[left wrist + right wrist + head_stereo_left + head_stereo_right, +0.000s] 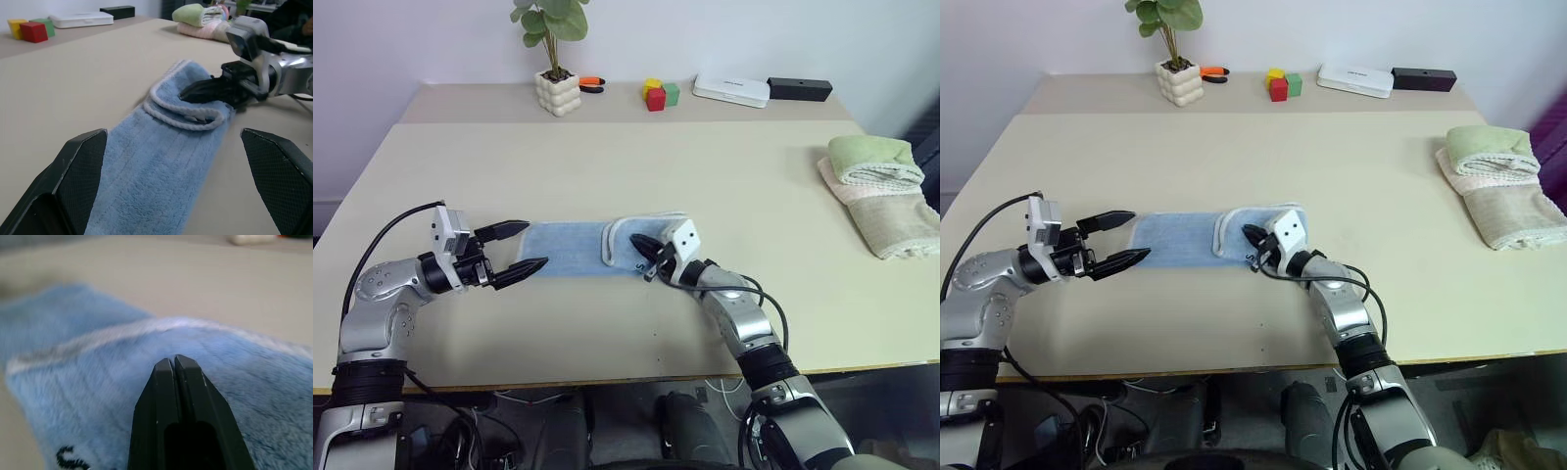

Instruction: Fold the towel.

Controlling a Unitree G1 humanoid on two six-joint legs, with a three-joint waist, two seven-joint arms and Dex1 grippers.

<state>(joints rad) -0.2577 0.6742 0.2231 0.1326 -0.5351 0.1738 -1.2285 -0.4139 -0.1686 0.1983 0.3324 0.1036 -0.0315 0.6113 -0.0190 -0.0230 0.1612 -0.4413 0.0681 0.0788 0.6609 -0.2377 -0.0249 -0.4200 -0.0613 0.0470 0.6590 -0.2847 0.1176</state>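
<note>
A light blue towel (576, 248) lies flat as a long strip near the front middle of a beige desk (626, 166), its right end folded back over itself so a whitish stitched edge curls on top. The right tool (643, 251) rests low on that folded end, its two black fingers pressed tightly together with no gap; whether any cloth is pinched between them cannot be told. The left tool (519, 248) hovers just beside the towel's left end, jaws spread wide and holding nothing. At the desk's right edge sits a stack of folded towels (879, 194), green on top of beige. Along the back stand a potted plant (555, 59), coloured blocks (659, 94), a white box (731, 89) and a black box (799, 89).
</note>
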